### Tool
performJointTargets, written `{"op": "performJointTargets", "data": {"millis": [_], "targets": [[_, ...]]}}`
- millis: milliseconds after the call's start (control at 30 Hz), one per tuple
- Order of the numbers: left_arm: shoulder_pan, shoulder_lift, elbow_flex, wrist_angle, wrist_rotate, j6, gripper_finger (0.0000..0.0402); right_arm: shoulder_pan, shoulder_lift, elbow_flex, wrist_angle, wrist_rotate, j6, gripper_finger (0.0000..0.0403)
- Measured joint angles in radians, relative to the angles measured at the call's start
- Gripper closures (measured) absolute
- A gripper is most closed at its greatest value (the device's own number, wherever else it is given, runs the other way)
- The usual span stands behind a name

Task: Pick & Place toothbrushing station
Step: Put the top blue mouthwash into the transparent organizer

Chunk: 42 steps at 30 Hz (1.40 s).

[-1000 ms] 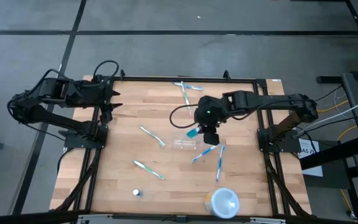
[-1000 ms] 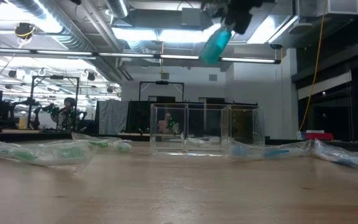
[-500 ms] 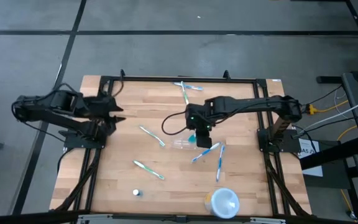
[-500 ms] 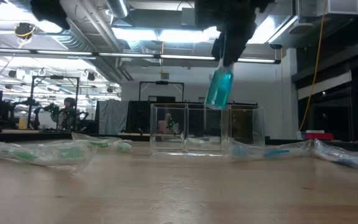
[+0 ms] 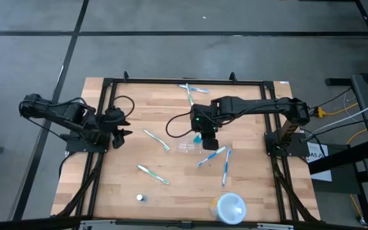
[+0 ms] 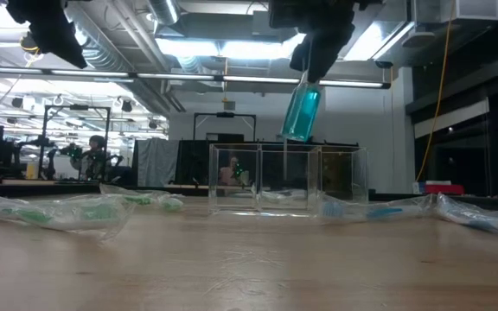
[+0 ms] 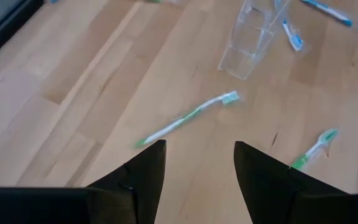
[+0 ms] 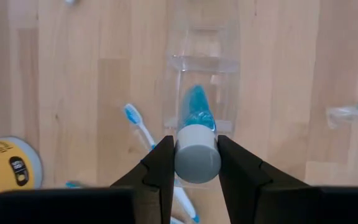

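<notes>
One tube over the holder
Right gripper point(image 8: 195, 163) jaws hold a teal tube point(image 6: 302, 112) above the clear toothbrushing station point(image 5: 190, 148): light, slippery; left gripper point(image 7: 197, 163) half open.

A robotics lab or workshop: an open industrial hall with exposed ceiling ducts point(image 6: 102, 34), strip lights point(image 6: 197, 47) and a bare concrete floor point(image 5: 171, 51). A framed wooden table point(image 5: 133, 166) stands centrally; a person point(image 6: 96, 155) sits far off at twelve o'clock.
</notes>
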Motion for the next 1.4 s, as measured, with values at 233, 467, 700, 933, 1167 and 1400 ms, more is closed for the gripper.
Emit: {"op": "performJointTargets", "data": {"millis": [233, 467, 700, 933, 1167, 1400], "targets": [[-0.025, 0.0, 0.0, 0.004, -0.039, -0.024, 0.0217, 0.003, 0.141, 0.25, -0.119, -0.014, -0.073, 0.0304], [-0.027, -0.004, 0.0, 0.003, -0.04, -0.04, 0.0217, 0.002, 0.348, 0.534, -0.429, 0.011, -0.147, 0.0304], [-0.028, -0.008, 0.0, 0.002, -0.051, -0.04, 0.0217, -0.001, 0.371, 0.616, -0.435, 0.016, -0.154, 0.0304], [-0.027, -0.008, 0.0, 0.003, -0.07, -0.014, 0.0217, -0.005, 0.392, 0.615, -0.428, 0.023, -0.143, 0.0304], [-0.027, -0.008, 0.0, 0.003, -0.073, -0.014, 0.0217, -0.005, 0.442, 0.615, -0.44, 0.024, -0.15, 0.0304], [-0.028, -0.008, 0.0, 0.005, -0.072, -0.014, 0.0217, -0.011, 0.446, 0.594, -0.434, 0.041, -0.164, 0.0304]]}}
